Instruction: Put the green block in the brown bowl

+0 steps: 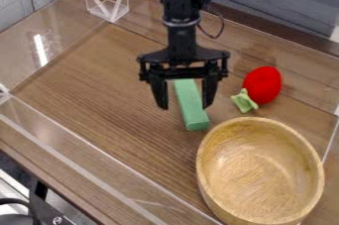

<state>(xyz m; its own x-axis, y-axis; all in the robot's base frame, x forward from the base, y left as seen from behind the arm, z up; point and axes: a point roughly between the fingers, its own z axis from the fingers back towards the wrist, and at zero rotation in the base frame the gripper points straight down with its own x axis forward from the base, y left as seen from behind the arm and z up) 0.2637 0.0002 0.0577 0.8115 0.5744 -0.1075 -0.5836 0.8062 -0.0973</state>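
One light-green rectangular block, long, flat, plain, lying on the wooden surface near the brown bowl, black gripper above the block, fingers spread wide apart, nothing clamped between them, contact with block indeterminable.

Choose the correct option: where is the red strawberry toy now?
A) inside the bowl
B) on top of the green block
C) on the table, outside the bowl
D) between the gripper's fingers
C: the red toy lies on the table, beyond the rim of the bowl and to one side of the gripper.
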